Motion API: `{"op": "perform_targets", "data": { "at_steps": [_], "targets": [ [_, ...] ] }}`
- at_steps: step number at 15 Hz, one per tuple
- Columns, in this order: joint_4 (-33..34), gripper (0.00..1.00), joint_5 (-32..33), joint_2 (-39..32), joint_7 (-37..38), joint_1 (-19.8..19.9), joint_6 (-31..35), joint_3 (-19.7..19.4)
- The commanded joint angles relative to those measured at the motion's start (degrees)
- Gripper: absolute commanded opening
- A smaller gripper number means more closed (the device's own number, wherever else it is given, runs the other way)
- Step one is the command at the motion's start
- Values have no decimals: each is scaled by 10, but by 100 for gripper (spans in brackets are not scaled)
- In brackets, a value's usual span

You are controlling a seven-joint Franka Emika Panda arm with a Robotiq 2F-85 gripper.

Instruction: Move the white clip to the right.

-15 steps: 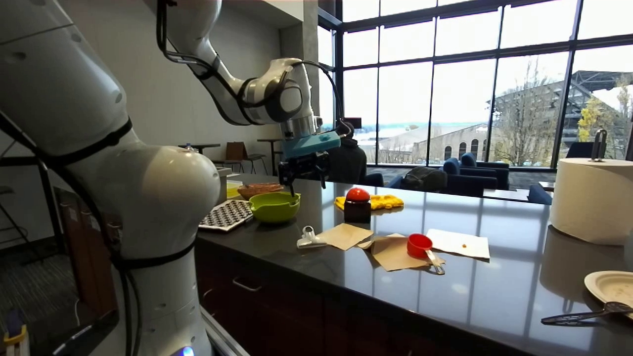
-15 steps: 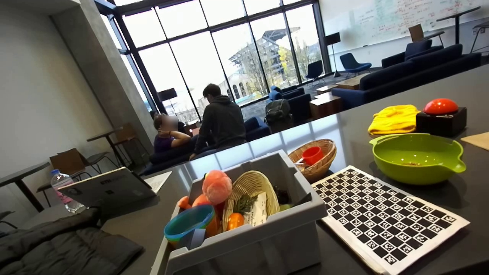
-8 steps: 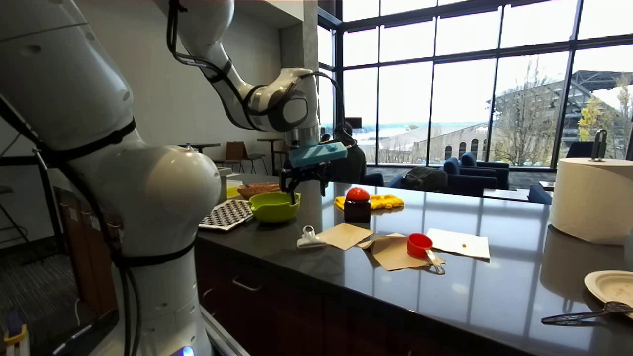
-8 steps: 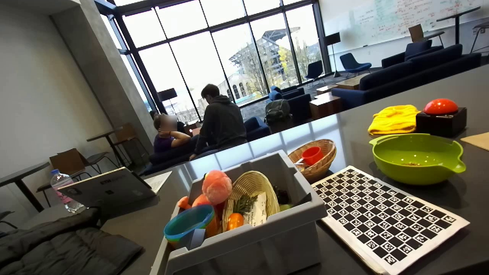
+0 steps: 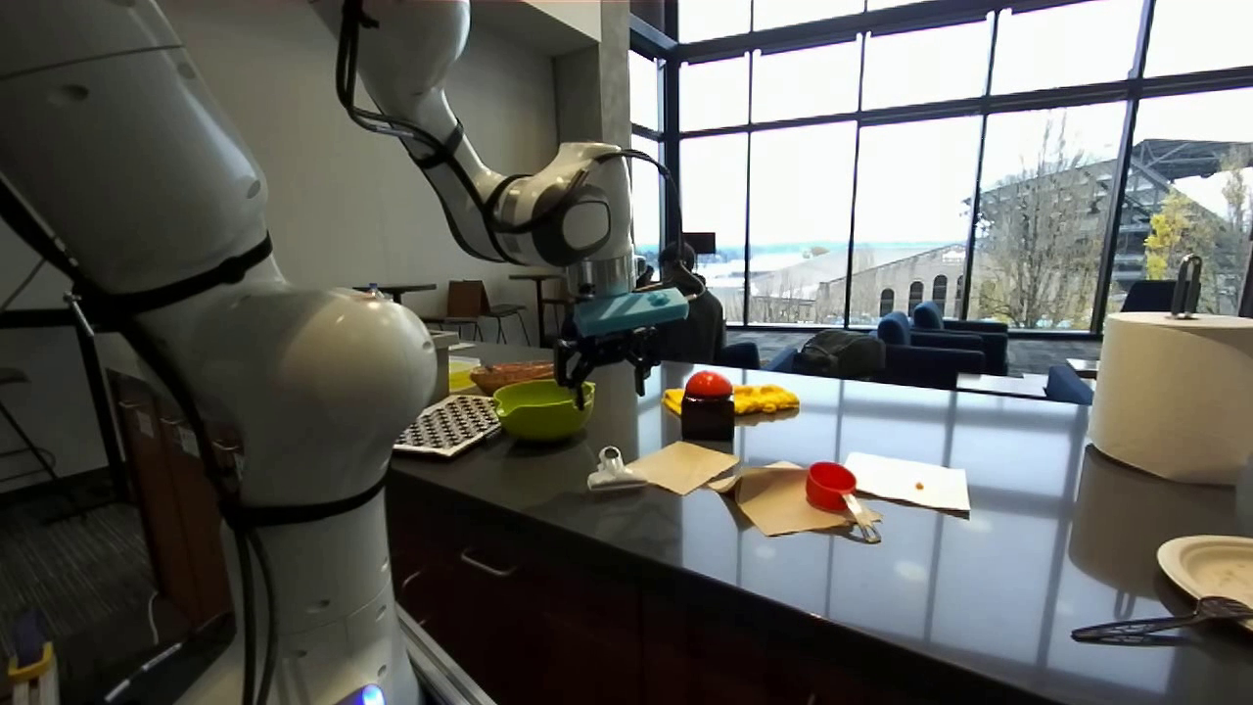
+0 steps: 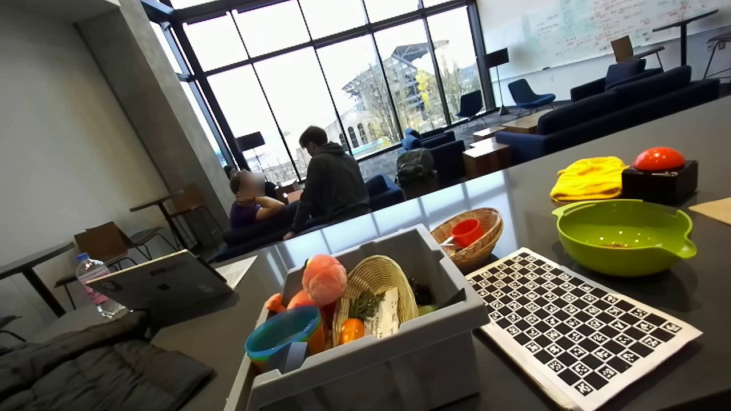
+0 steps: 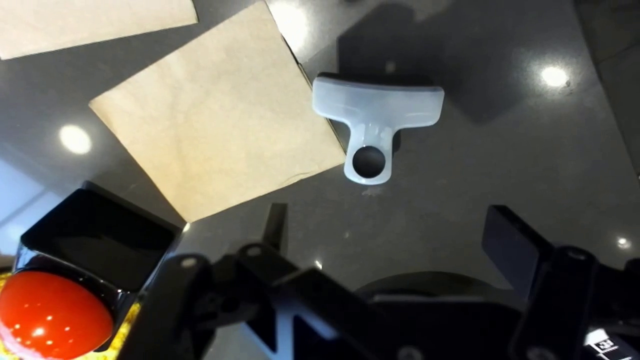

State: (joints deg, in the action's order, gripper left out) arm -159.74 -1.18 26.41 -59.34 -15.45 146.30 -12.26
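Note:
The white clip (image 5: 614,474) lies on the dark counter (image 5: 548,487) in an exterior view, beside a flat tan sheet (image 5: 687,467). In the wrist view the white clip (image 7: 377,107) shows whole, its wide bar away from the jaws and its round hole toward them. Its bar's left end meets the tan sheet's edge. My gripper (image 5: 613,390) is above the counter near the green bowl (image 5: 544,411), higher than the clip. In the wrist view my gripper (image 7: 387,212) has its fingers wide apart with nothing between them. Clip and gripper are out of view in an exterior view with the grey bin.
A black box with a red dome button (image 5: 709,386) stands near the gripper, on a yellow cloth (image 5: 768,399). A red measuring cup (image 5: 830,487) lies on another tan sheet (image 5: 778,501). A white paper (image 5: 905,482), paper towel roll (image 5: 1170,397) and grey bin (image 6: 365,365) also stand about.
In an exterior view my gripper has come down and slightly to the right, with only a very small shift in the last half second. The clip has not moved.

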Motion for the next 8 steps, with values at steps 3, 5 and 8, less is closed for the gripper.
{"op": "perform_targets", "data": {
  "at_steps": [3, 5, 8],
  "targets": [
    [1, 100, -42, -38, -38, -10, 75, 0],
    [0, 100, -66, -63, -53, -21, 120, -5],
    [0, 100, -122, -93, -81, -50, 160, -17]
  ]
}}
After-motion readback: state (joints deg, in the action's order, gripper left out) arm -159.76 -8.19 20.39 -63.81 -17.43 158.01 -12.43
